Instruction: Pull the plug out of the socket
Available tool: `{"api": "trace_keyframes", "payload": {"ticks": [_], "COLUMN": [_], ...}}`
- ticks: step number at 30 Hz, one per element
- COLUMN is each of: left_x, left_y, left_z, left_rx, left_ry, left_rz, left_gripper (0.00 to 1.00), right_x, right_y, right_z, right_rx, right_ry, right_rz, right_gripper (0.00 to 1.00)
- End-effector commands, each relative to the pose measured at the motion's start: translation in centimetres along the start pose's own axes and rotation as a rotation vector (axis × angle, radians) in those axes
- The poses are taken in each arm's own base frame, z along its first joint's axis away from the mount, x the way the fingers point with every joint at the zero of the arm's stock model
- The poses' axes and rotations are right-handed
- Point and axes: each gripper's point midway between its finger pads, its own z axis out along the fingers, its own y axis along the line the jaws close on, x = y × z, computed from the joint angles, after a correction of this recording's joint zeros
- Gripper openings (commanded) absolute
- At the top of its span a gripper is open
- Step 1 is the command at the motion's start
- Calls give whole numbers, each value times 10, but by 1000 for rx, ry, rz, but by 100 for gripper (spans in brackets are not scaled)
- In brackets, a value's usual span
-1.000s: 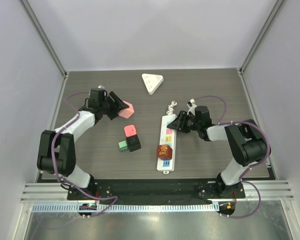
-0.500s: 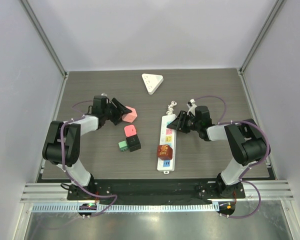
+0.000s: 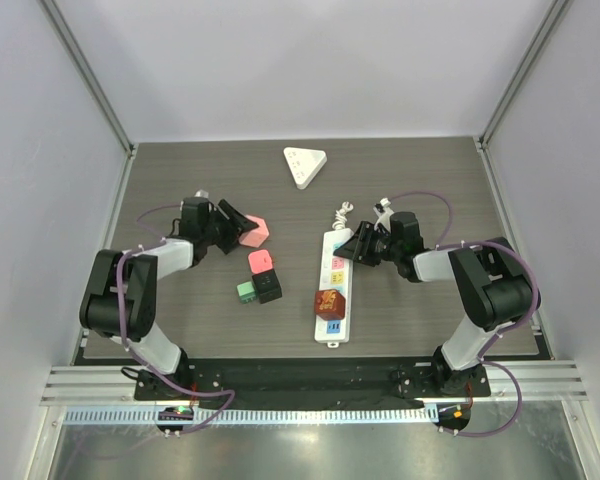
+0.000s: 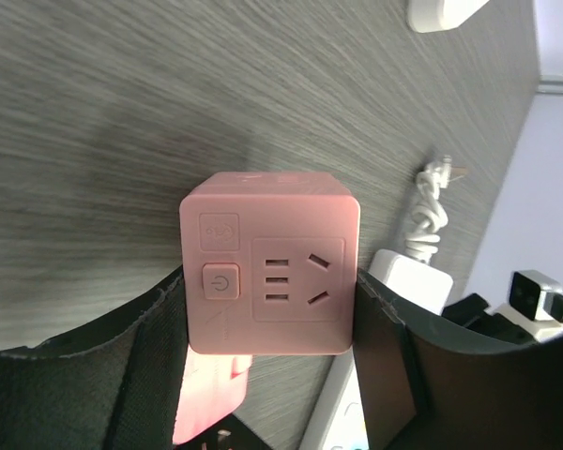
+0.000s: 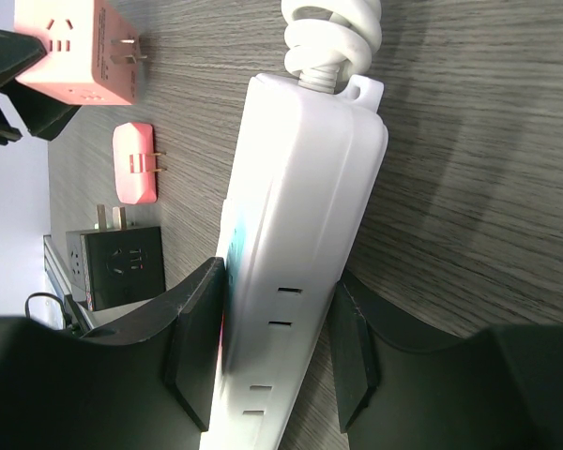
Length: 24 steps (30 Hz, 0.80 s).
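Left gripper (image 4: 267, 314) has lowered the pink cube plug (image 4: 267, 253) slightly, pinched by its sides, prongs clear of the white power strip (image 5: 300, 187). Right gripper (image 5: 272, 352) clamps that strip. Risk: smooth faces slip, and the cube drops onto the pink adapter (image 3: 269, 287) at 6 o'clock
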Motion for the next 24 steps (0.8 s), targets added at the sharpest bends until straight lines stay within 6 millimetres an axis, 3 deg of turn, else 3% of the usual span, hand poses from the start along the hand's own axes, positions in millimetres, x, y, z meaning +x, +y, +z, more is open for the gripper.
{"api": "trace_keyframes", "payload": {"ticks": [1,6,13,15,16,18,19,21,24], "left_x": [-2,-7,-9,-18,-21,-32,-35,-36,-24], "left_y": [19,14,19,12,22,13,23,9,-14], "left_z": [-13,-23,-31,-42,-49,-66,-77,-94,-105], "left_rx": [-98,-118,-185,-198,-263,-290,-362,-342,-272], "left_ry": [-24,-35,-34,-74,-94,-145,-170,-211,-226], "left_rz": [30,45,52,69,72,101,108,160,249], "left_gripper": [64,80,92,100,100,100,100,100,100], "right_x": [12,12,14,14,14,14,13,13,13], "right_y": [-24,-23,-25,-24,-24,-23,-22,-22,-22], "right_z": [1,2,2,1,1,2,2,2,2], "right_rx": [82,81,83,79,79,77,74,72,70], "right_ry": [31,32,37,38,36,37,35,35,35], "right_rz": [-27,-28,-25,-24,-24,-24,-25,-23,-21], "right_gripper": [1,1,1,1,1,1,1,1,1]}}
